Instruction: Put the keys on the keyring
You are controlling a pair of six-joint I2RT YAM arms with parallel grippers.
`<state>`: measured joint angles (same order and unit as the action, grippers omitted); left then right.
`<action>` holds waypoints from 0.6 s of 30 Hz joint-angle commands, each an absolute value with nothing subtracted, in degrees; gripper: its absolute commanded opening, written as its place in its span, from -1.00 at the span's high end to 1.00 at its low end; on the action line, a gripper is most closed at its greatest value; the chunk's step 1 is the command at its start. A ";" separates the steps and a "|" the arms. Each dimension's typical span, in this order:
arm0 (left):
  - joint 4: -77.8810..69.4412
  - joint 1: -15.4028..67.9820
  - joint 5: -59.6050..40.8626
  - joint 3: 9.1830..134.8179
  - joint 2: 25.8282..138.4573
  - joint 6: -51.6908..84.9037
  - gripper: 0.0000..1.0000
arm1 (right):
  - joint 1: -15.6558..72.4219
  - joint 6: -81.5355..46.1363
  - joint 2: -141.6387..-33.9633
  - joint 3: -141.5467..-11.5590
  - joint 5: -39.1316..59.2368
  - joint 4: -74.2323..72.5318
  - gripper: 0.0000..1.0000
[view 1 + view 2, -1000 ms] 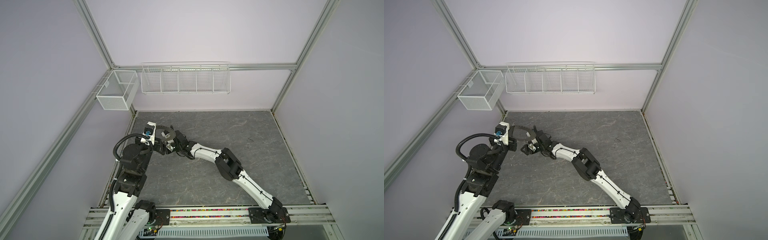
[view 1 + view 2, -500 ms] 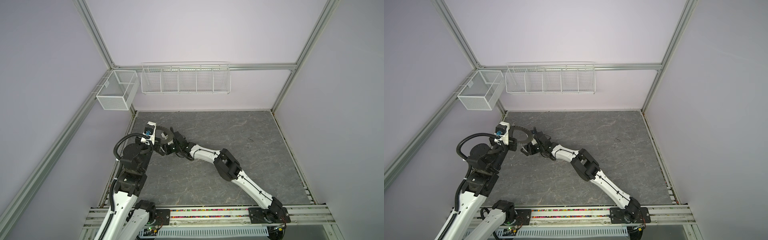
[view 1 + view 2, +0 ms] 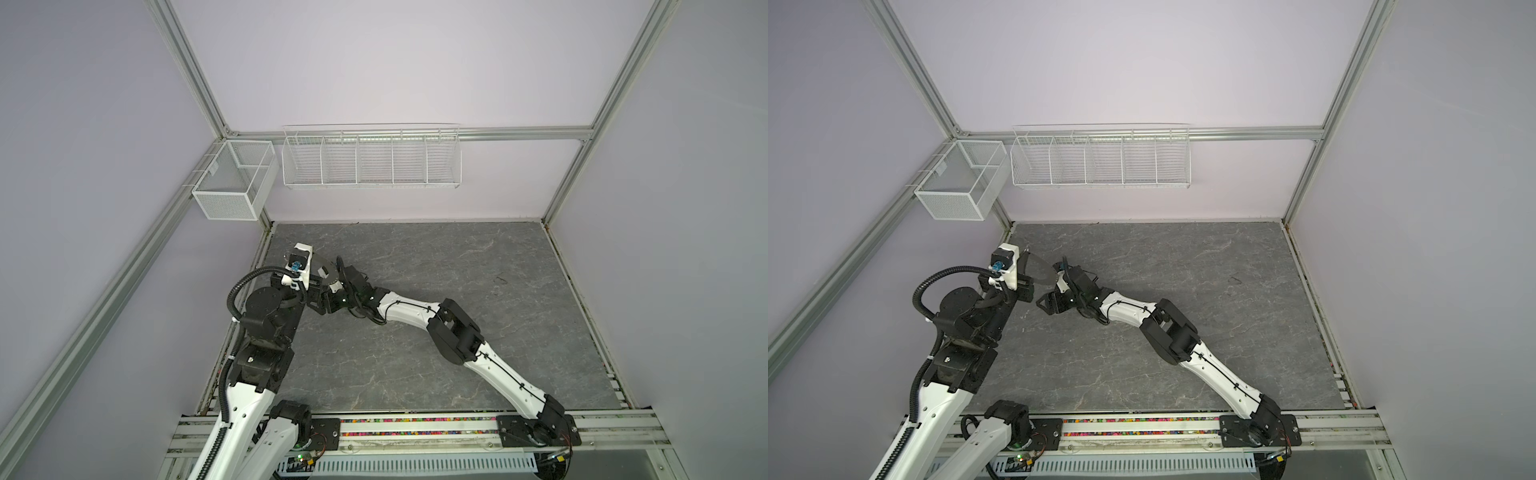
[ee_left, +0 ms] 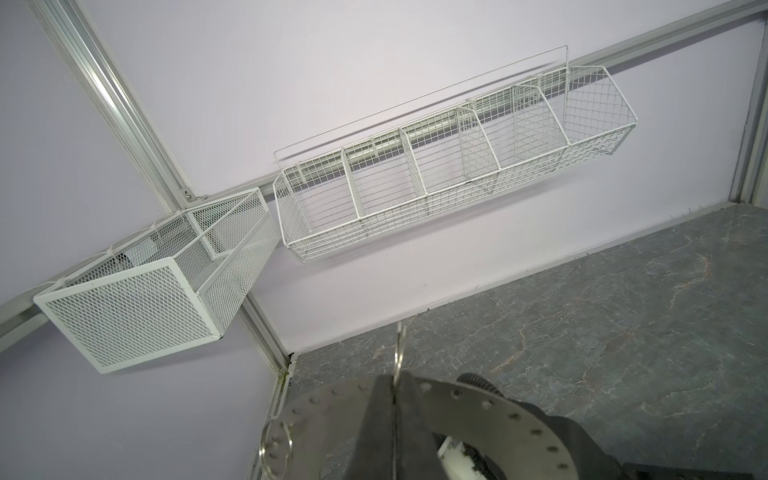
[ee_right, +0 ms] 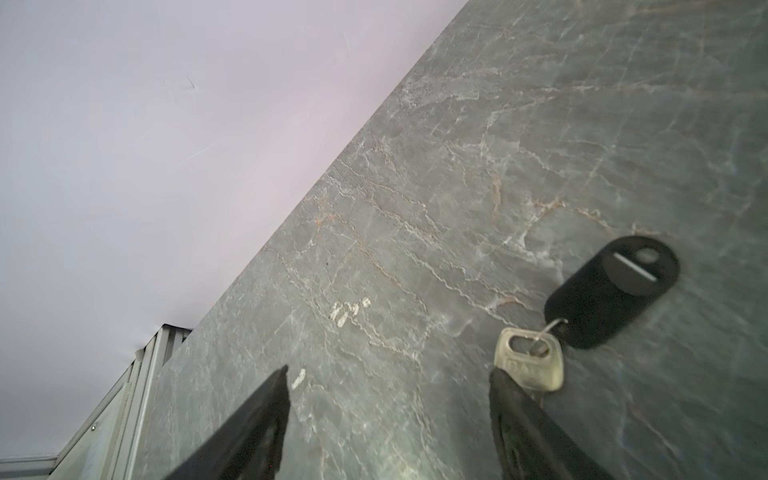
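now has the right gripper (image 5: 388,372) closer to the left edge of the counter (image 3: 457,257) than a second ago, still wide open and empty. keeps the keyring (image 4: 494,411) pinched tight in the left gripper (image 4: 395,380), up by the back left corner, same spot as before. looks like lining up on the keys (image 5: 534,365), right beside one fingertip (image 5: 505,399), not threaded yet.

The keyring (image 4: 490,411) is dull grey metal; the black key head (image 5: 613,291) looks matt plastic; the worktop (image 5: 457,187) is matt, veined grey like stone.
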<state>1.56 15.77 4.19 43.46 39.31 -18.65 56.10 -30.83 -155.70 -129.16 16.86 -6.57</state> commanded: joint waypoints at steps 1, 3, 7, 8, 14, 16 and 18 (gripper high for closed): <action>0.00 15.79 3.78 43.24 38.85 -18.41 1.00 | 56.30 -29.83 -157.40 -131.77 13.57 -0.28 -0.53; 0.00 15.79 3.82 43.15 38.92 -18.46 1.00 | 56.39 -29.44 -157.50 -131.95 11.65 2.11 -0.53; -0.20 15.82 3.70 42.98 39.17 -18.37 1.00 | 56.50 -29.26 -158.80 -133.23 12.77 3.73 -0.53; -0.35 15.82 3.69 42.98 39.26 -18.37 1.00 | 56.57 -29.35 -159.41 -133.81 13.27 4.54 -0.53; -0.33 15.81 3.86 43.01 39.02 -18.32 1.00 | 56.66 -28.74 -159.29 -133.18 14.53 5.13 -0.51; -0.23 15.75 3.87 43.07 39.02 -18.31 1.00 | 56.64 -28.33 -158.46 -132.44 13.82 4.59 -0.51; -0.20 15.82 3.79 42.98 38.97 -18.19 1.00 | 56.71 -27.50 -157.79 -132.18 13.07 4.50 -0.51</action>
<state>1.56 15.77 4.19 43.46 39.38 -18.65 56.29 -28.67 -158.01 -133.69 14.13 1.89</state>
